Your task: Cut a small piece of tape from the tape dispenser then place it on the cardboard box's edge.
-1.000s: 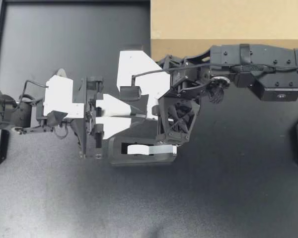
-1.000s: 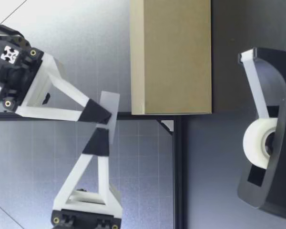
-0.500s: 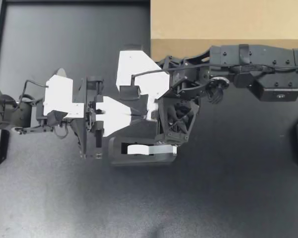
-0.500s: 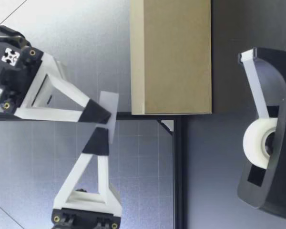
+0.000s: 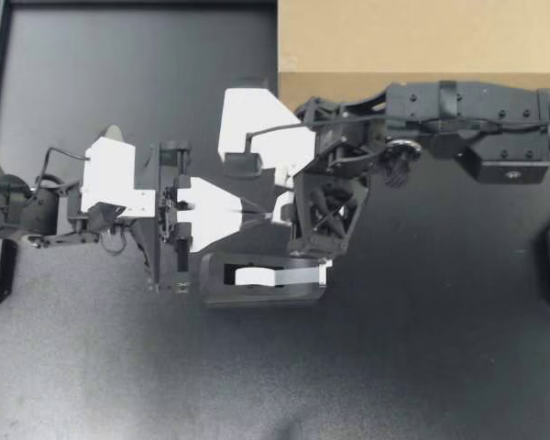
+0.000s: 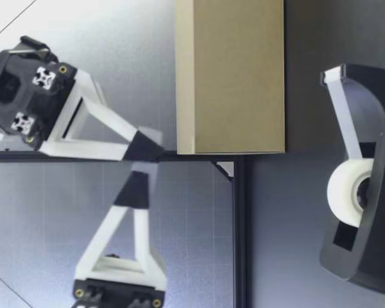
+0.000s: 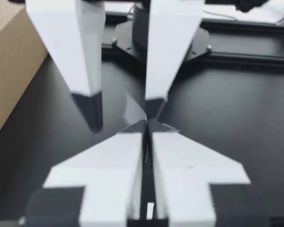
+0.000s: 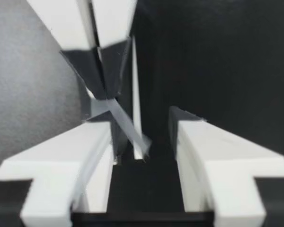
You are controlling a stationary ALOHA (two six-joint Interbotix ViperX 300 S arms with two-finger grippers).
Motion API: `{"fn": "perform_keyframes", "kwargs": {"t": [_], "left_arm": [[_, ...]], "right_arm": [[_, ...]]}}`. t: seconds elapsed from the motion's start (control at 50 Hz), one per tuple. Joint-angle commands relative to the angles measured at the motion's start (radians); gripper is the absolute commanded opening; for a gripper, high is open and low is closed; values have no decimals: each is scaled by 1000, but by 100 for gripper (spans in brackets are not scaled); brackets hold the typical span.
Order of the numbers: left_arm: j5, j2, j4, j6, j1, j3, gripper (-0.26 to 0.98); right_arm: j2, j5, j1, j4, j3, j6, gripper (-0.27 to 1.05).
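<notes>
The left claw (image 5: 247, 212) is closed, pinching the tape piece (image 7: 132, 112) at its tips. The right claw (image 5: 268, 197) is spread, with the strip between its fingers. It should clamp squarely before the left releases. The cardboard box (image 5: 422, 37) lies beyond the right claw.

My right arm (image 5: 458, 101) is covering part of the tape dispenser (image 5: 257, 295); the view's edge is cutting off the cardboard box (image 5: 422, 37); the tape piece (image 8: 128, 126) is showing blurred.

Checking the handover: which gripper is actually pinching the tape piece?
My left gripper: it is shut on the tape piece, while my right gripper stands open.
</notes>
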Motion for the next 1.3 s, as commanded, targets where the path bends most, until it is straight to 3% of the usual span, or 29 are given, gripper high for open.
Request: {"fn": "perform_keyframes", "kwargs": {"t": [0.0,0.26,0.38,0.52,0.64,1.0,1.28], "left_arm": [[-9,11,-43,-2,32,-5,-6],[-61,87,-376,-37,150,-64,-6],[-64,107,-465,-120,181,-117,-6],[-64,150,-469,-291,215,-173,-6],[-66,209,-468,-410,241,-210,-6],[-84,287,-469,-489,276,-270,-6],[-84,301,-469,-523,301,-262,-6]], "right_arm": [[-81,-32,-21,-11,14,2,42],[-250,-276,-112,-37,224,5,42],[-298,-453,-176,-37,333,5,41],[-299,-676,-245,-37,436,3,39],[-262,-822,-284,-38,474,-5,28],[-132,-920,-336,-78,445,-18,-3],[-92,-971,-356,-80,426,-18,-6]]}}
